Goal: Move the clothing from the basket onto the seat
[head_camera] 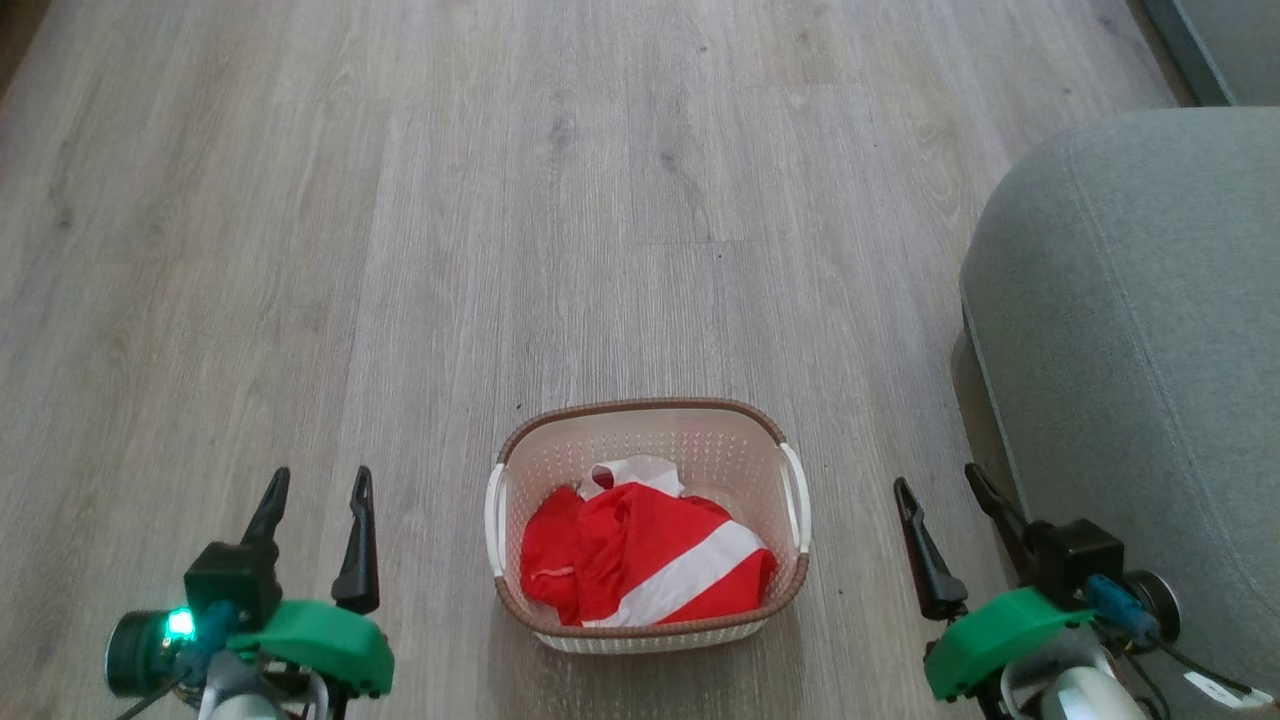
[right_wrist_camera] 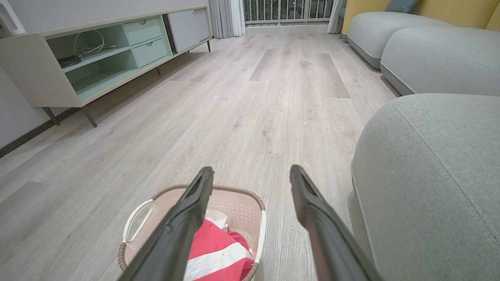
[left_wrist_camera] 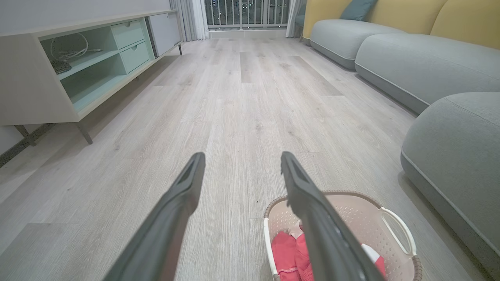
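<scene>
The laundry basket (head_camera: 710, 450) stands upright on the wood-plank floor (head_camera: 500, 200), toward the floor's right-hand edge where the seat (head_camera: 1150, 350) sits. A strip of bare floor separates the two, with no contact. The clothing (head_camera: 640, 560) lies crumpled inside the laundry basket, red with a broad white stripe running diagonally across its top and a white part bunched toward the far wall. It sits below the brown rim (head_camera: 640, 405). Both white side handles (head_camera: 797, 495) are visible and free. The left hand (head_camera: 320, 478) hovers over bare floor to the left of the basket, its two dark fingers (head_camera: 357, 540) spread apart with nothing between them. The right hand (head_camera: 938, 480) hovers to the right of the basket, over the strip between basket and seat, its fingers likewise spread and empty. Neither hand touches basket, clothing or seat. A green light (head_camera: 180, 622) is lit on the left wrist housing. In the left wrist view, a low media cabinet (left_wrist_camera: 58, 78) with open shelves and drawers lines the floor's left edge. Further grey sofa cushions (left_wrist_camera: 422, 62) with yellow backrests (left_wrist_camera: 465, 19) line the right edge, and a balcony railing (left_wrist_camera: 246, 11) closes the far end.
</scene>
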Motion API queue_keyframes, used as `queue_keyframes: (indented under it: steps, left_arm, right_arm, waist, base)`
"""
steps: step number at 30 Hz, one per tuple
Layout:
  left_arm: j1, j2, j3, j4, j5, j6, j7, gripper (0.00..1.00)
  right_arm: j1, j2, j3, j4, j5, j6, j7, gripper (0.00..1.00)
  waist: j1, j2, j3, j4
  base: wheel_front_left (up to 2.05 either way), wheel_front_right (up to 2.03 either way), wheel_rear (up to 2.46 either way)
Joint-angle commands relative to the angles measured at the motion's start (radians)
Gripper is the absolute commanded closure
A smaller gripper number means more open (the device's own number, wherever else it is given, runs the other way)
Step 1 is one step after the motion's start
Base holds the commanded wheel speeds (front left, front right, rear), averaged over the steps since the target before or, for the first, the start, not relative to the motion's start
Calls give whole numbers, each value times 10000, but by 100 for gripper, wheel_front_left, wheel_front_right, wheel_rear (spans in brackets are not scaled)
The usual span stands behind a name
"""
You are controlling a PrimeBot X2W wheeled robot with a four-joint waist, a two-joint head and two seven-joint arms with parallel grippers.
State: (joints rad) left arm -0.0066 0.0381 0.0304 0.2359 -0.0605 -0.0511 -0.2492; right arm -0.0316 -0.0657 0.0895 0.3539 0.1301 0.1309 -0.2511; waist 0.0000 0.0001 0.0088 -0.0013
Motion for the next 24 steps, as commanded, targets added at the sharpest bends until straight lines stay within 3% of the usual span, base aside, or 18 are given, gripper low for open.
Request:
queue_keyframes:
  steps: [1,15,24]
  left_arm:
    - [-297,127,342,-283,28,-58,-126,0]
    - [-383,123,223,-235,-244,-130,-126,0]
    - [-1643,122,-136,-338,-441,-405,-126,0]
  right_arm:
    - [-406,26,202,-266,-69,-2,-107,0]
    - [-510,38,32,-350,165,-2,-107,0]
    - [-1621,143,-948,-1228,155,-2,-107,0]
  waist:
    - [0,-1,1,-2]
    - [0,-1,325,-2]
    - [0,-1,2597,-77]
  base:
    - [0,0,0]
    - [0,0,0]
    - [0,0,0]
